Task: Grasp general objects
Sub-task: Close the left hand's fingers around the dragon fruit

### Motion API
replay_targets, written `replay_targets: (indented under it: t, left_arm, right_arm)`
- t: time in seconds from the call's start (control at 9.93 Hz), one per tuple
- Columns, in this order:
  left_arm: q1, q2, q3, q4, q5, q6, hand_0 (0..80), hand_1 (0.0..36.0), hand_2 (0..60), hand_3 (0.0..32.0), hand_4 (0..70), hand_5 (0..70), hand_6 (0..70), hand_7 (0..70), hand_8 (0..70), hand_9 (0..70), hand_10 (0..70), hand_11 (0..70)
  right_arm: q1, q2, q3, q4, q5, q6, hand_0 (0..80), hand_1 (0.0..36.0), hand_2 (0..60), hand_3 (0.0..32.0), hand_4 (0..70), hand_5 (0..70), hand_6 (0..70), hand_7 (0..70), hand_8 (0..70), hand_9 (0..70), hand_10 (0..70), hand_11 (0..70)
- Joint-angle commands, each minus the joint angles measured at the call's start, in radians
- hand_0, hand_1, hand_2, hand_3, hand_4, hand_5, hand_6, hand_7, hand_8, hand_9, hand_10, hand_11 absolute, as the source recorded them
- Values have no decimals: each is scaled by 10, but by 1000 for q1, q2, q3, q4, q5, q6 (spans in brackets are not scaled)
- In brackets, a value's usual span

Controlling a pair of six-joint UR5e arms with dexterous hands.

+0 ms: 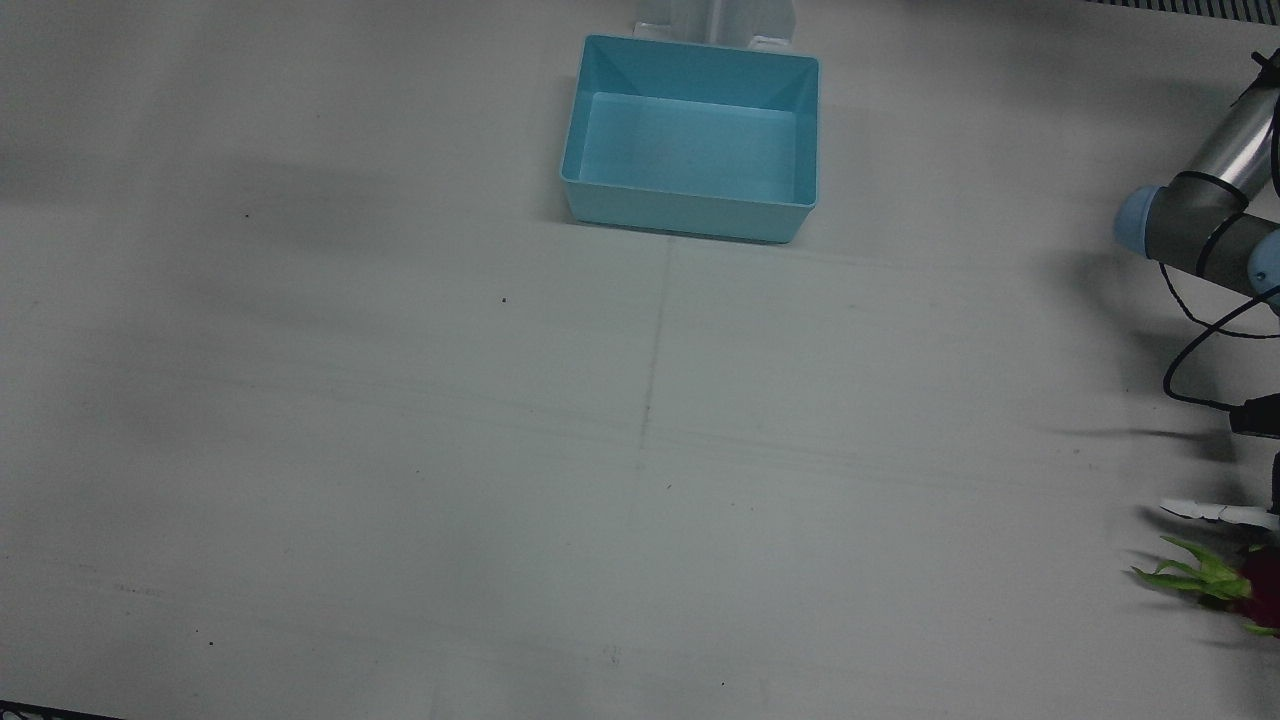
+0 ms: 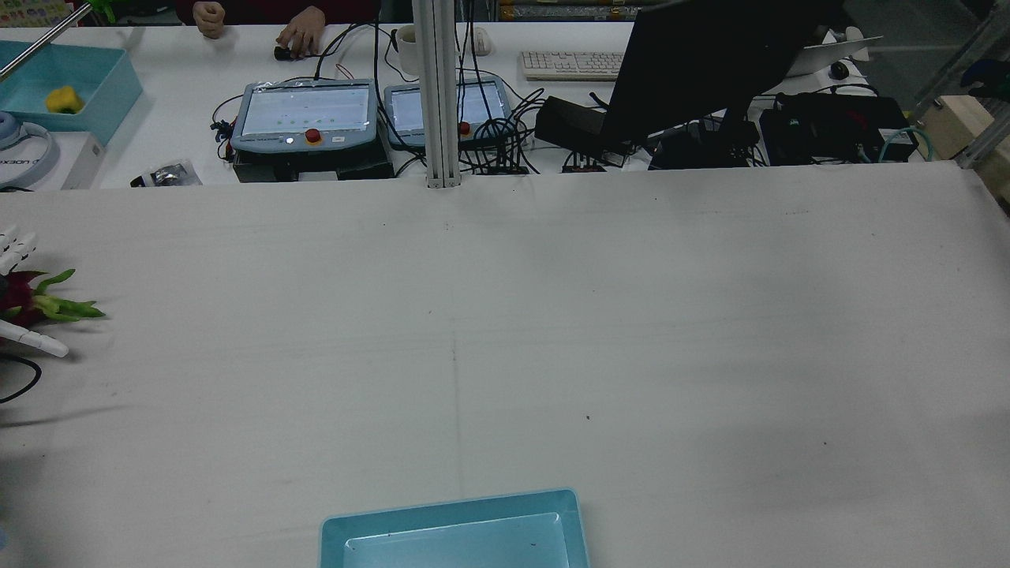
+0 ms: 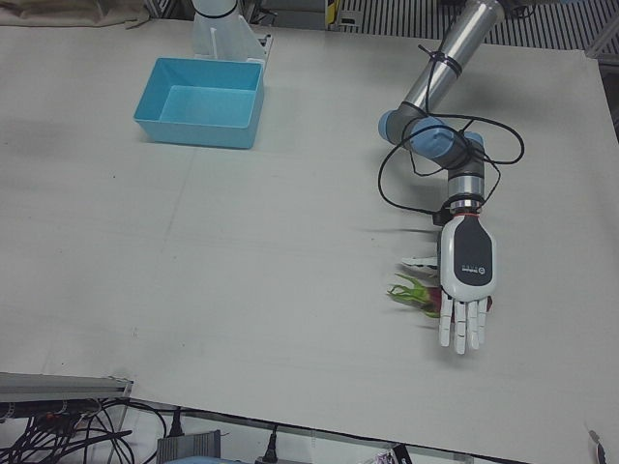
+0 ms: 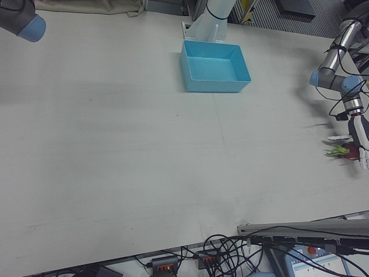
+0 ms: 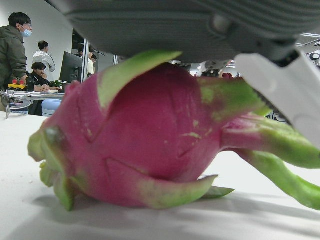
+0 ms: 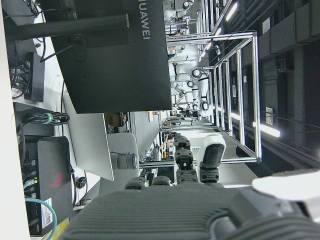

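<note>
A pink dragon fruit (image 5: 145,145) with green scales lies on the white table, near the edge on the robot's left side. It also shows in the left-front view (image 3: 411,293), the front view (image 1: 1215,585) and the rear view (image 2: 39,304). My left hand (image 3: 464,280) is palm down right over it, fingers straight and spread, thumb (image 2: 31,341) out to one side; it is open and not closed on the fruit. My right hand (image 6: 200,215) shows only as a palm edge in its own view, raised and facing the monitors, holding nothing.
An empty blue bin (image 1: 690,55) stands at the middle of the table by the robot's side, and shows in the left-front view (image 3: 198,126) too. Monitors, tablets and cables (image 2: 489,118) lie beyond the far table edge.
</note>
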Motion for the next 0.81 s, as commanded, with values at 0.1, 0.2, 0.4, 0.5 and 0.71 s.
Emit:
replay_targets:
  t: [0.1,0.2,0.4,0.5,0.71]
  left_arm:
    - [0,-7,9,-4,0,2,508,155,2,0,118,63,34,110,32,8,20,41]
    - [0,-7,9,-6,0,2,500,160,43,0,126,77,44,140,38,14,35,61]
    - [0,-10,25,-19,-2,3,490,165,127,0,151,121,75,240,59,34,82,128]
    - [2,-10,27,-24,-2,5,487,164,142,0,162,130,83,261,65,38,92,143]
    - [0,-10,30,-27,-2,6,483,155,145,0,186,127,88,282,69,42,111,169]
  right_arm:
    - [0,0,0,0,0,0,0,0,0,0,0,0,0,0,0,0,0,0]
    - [0,0,0,0,0,0,0,0,0,0,0,0,0,0,0,0,0,0]
    - [0,0,0,0,0,0,0,0,0,0,0,0,0,0,0,0,0,0]
    - [0,0,0,0,0,0,0,0,0,0,0,0,0,0,0,0,0,0]
    - [0,0,0,0,0,0,0,0,0,0,0,0,0,0,0,0,0,0]
